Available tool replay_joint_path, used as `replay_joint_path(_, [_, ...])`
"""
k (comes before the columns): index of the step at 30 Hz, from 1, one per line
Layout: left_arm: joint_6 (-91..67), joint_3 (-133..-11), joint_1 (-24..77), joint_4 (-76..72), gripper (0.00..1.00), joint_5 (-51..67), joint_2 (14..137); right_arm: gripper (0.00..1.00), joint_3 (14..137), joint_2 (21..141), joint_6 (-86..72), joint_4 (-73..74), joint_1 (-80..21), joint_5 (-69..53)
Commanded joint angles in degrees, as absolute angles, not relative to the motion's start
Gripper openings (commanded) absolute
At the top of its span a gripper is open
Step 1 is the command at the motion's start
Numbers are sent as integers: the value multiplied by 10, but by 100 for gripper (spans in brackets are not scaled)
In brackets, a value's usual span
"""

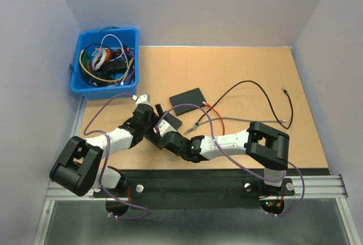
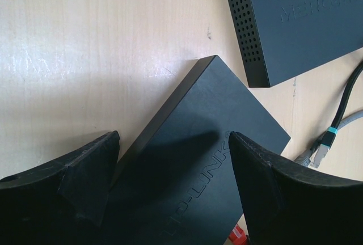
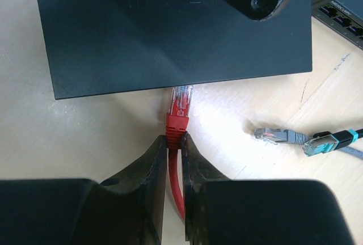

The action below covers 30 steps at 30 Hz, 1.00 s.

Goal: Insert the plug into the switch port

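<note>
Red cable (image 3: 175, 168) is pinched in the right tool (image 3: 174, 143), whose jaws are narrow and closed on the cable just behind the red boot. The clear plug (image 3: 182, 98) sticks out ahead of them. Its tip meets the near edge of the black switch (image 3: 170, 35), which lies flat on the counter (image 2: 85, 41). Most of the clear body shows, so I judge it at the mouth of a port, or only just entering, and not seated. The port face itself is hidden from every view.

The left tool (image 2: 173, 143) hangs over the switch with its jaws wide, one finger to each side. I cannot tell whether they touch its sides; they look placed to brace the box against the push.

Done so far, as I read it: plug grasped, lined up and brought to the switch. Left: push it fully in, then let go.

A second switch (image 2: 300, 24) and a loose grey plug (image 3: 275, 135) lie nearby, apart from the work.
</note>
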<state>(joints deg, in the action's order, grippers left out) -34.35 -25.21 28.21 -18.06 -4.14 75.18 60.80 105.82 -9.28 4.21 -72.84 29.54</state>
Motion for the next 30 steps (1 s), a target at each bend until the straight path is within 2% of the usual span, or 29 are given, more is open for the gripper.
replay_joint_path(1, [-357,-258,302,-154,88,18,761,0,589,1021,-45,-96,-731,287])
replay_joint_path(11, [-350,-258,302,-165,88,45,774,0,525,977,-5,-186,-718,228])
replay_joint_path(30, [-374,-235,315,-192,88,60,772,0,503,990,6,-215,-700,180])
